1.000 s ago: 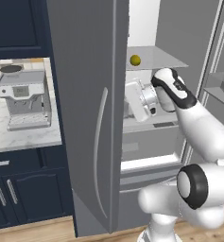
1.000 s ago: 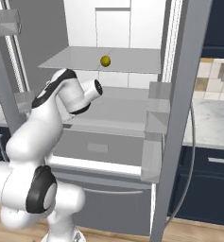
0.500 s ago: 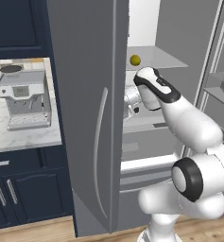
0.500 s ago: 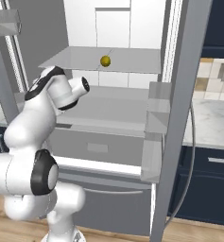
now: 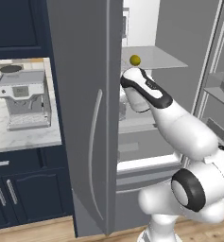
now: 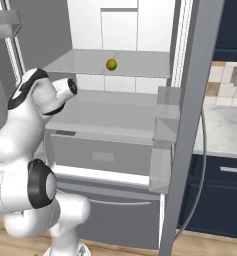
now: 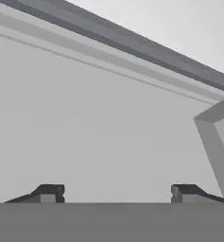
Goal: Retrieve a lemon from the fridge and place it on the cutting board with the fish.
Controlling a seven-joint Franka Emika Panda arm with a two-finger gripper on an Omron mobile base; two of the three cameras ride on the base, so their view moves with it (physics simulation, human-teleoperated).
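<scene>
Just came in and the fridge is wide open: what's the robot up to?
It is after the lemon, which sits untouched on an upper shelf of the open fridge. The white arm reaches inside, with its hand below the lemon's shelf and off to the side of the fruit. In the hand view the gripper has its fingertips spread apart with nothing between them, facing a plain grey surface. Nothing has been picked up yet.

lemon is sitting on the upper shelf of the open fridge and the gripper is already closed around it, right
Not quite. The lemon does sit on the upper shelf of the open fridge, but the gripper isn't closed around it. In the hand view its fingertips stand apart with nothing between them, and the right base view shows the lemon alone, above the arm.
</scene>
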